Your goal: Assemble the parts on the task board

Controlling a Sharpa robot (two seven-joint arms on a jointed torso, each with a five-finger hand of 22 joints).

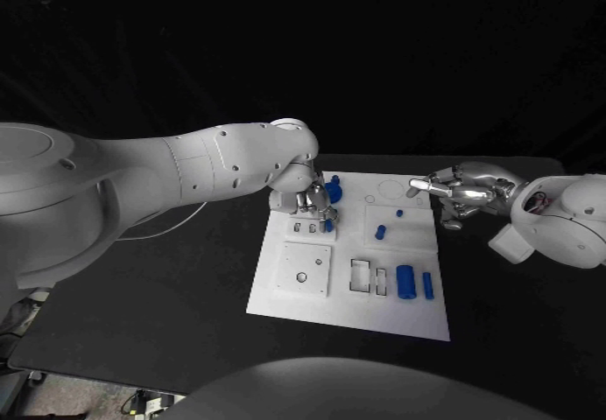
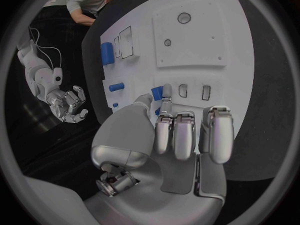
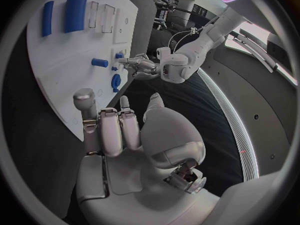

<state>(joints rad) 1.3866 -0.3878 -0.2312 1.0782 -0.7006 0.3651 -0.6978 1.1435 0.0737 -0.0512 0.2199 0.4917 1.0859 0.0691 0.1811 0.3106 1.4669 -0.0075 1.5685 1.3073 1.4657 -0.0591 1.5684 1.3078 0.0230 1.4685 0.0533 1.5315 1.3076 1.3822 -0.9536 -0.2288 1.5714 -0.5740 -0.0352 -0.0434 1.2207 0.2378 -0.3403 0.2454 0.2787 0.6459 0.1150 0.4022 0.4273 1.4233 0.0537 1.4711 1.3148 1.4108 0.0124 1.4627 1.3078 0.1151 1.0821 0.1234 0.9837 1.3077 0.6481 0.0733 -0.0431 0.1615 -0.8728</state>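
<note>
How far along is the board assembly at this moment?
Early to midway. Small blue parts already stand in the task board. The left robot hand pinches a blue part over the slots. Two larger blue parts lie loose; the right robot hand hovers empty.

The scene is dim, with a black backdrop and a matte black table (image 1: 189,262) that swallows most of the light. The flat white rectangular task board (image 1: 316,302) is the brightest surface and looks evenly lit, without harsh glare. Soft highlights gleam on the left silver many-fingered robot hand (image 2: 181,135) and on the right robot hand (image 3: 115,130), suggesting light from above. Shadows under the small blue parts are faint. Both wrist pictures are round fisheye circles in a dark frame; the board's straight edges bend, and detail smears and darkens toward the rims.
</note>
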